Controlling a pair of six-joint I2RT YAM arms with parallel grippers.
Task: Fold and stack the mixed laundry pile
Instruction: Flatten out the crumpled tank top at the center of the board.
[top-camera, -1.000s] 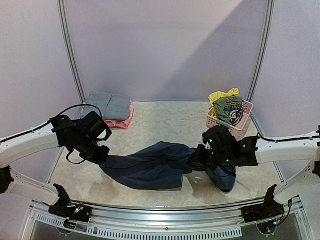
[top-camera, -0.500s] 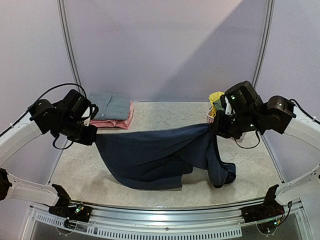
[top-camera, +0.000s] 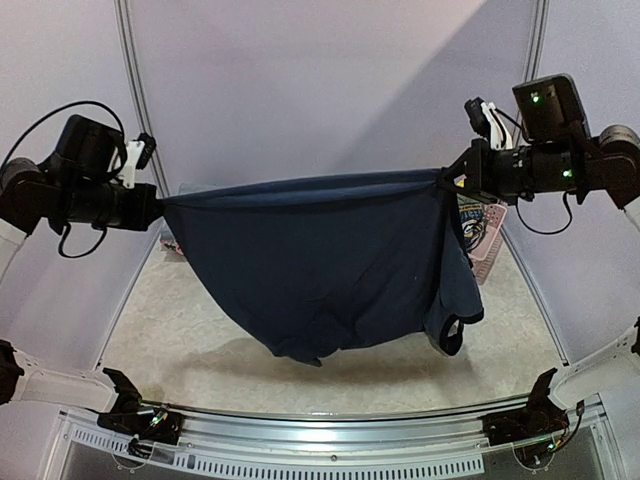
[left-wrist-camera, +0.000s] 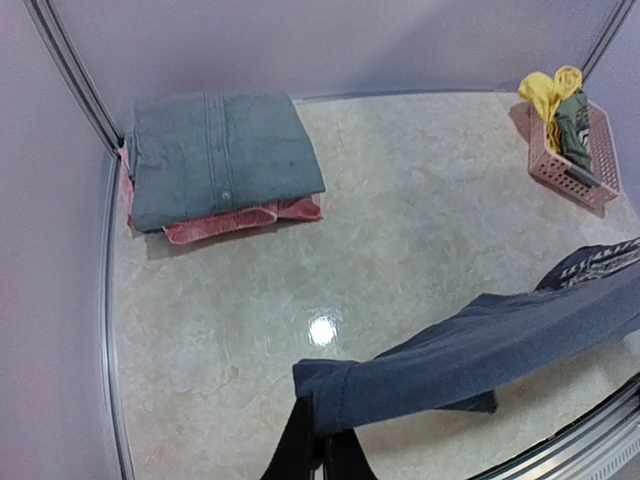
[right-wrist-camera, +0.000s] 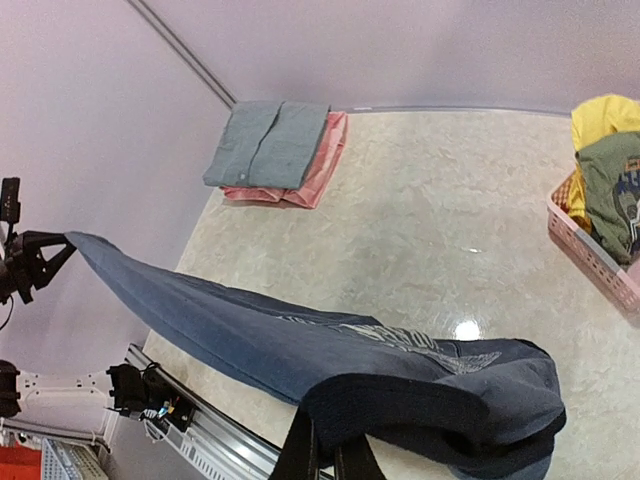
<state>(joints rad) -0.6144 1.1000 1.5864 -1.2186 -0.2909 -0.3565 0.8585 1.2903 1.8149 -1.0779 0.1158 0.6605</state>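
Beige mottled surface (top-camera: 200, 350), navy top (top-camera: 320, 260) stretched above it, both jaws clamped on thin corner pinches; risk: a corner slips out under tension.

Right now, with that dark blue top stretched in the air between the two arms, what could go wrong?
The left pincer and right pincer each grip only a small corner of the navy top, so one corner might slip and the cloth drop. Its right side hangs bunched, so it may land creased. It also hangs near the pink basket and might snag it.
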